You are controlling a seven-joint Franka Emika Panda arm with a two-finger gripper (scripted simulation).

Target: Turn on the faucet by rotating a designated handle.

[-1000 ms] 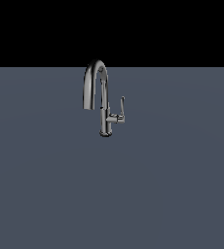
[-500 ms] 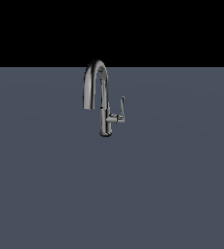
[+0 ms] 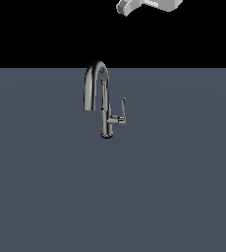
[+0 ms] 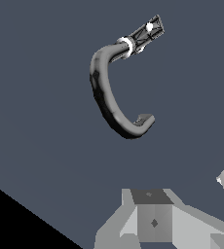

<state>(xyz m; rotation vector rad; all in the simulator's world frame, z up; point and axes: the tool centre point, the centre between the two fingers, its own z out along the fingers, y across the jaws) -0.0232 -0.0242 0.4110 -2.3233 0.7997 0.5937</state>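
The dark chrome faucet [image 3: 104,98] stands upright on the grey surface, its arched spout [image 3: 93,83] curving down toward the exterior view's left. The handle [image 3: 123,107] is a thin upright lever on a short stub at the column's side, toward the exterior view's right. Seen from above in the wrist view, the spout [image 4: 106,97] is a curved hook, with the handle [image 4: 148,30] beyond it. My gripper [image 4: 165,240] hangs high above the faucet, touching nothing; its grey fingers [image 4: 111,233] are closed together with nothing between them. Only a white part of my arm [image 3: 149,5] shows in the exterior view.
A flat grey surface [image 3: 174,187] spreads around the faucet on all sides. Behind it is a black background [image 3: 36,34].
A white part of my arm has come into the exterior view at the upper edge. The faucet and its handle have not moved.
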